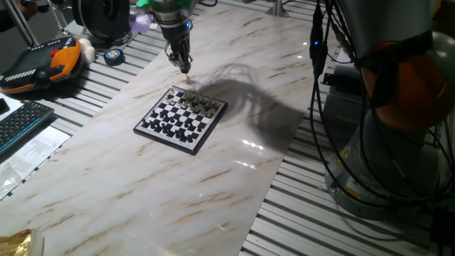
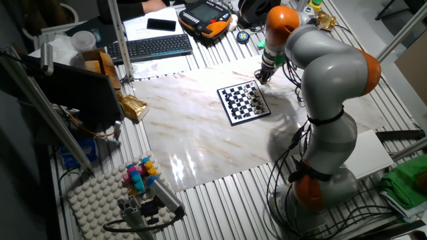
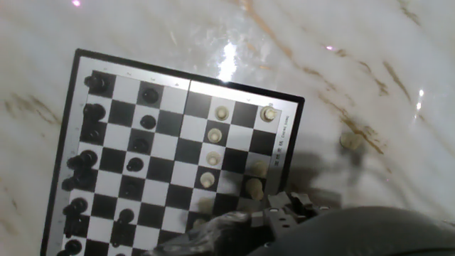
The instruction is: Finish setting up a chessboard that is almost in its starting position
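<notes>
I log: surface, glossy pale marble with tan veins. Chessboard, square, black-rimmed, checkered, mid-surface; dark and pale pieces along opposite edges. Tool, poised above board's far corner; its opening I cannot tell. One pale piece off-board, right.

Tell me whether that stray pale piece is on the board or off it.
Off. The pale piece rests on the marble beside the board, outside its black rim.

A black keyboard, a phone and an orange and black box sit on the bench.
</notes>
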`<state>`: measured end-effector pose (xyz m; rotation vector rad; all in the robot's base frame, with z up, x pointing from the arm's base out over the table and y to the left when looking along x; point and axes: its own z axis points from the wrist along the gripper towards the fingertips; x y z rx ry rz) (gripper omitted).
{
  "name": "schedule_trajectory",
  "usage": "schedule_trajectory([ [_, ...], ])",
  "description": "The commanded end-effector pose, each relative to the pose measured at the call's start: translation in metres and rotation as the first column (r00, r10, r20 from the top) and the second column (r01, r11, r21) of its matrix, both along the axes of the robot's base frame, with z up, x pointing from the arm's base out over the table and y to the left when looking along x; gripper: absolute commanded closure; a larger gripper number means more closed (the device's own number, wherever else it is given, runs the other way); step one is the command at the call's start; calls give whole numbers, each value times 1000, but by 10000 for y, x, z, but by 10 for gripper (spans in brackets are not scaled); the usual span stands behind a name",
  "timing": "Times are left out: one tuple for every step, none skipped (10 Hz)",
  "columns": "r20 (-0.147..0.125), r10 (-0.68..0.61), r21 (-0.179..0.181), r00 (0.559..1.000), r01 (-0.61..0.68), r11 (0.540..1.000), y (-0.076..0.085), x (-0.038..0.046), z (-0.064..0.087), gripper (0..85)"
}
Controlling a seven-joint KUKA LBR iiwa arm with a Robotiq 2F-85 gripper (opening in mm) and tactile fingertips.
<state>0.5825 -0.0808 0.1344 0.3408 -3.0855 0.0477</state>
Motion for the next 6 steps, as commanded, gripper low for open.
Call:
schedule_trajectory([
  [-5,-26,-9,1000,25,1000,3,0,0,843],
  [-17,-55,-13,998,55,998,3,0,0,843],
  [-21,-89,-27,996,89,996,3,0,0,843],
  [-18,-111,-50,994,110,993,3,0,0,843],
  [-22,-124,-48,992,123,991,3,0,0,843],
  [-24,-125,-45,992,124,991,-1,6,-9,843],
])
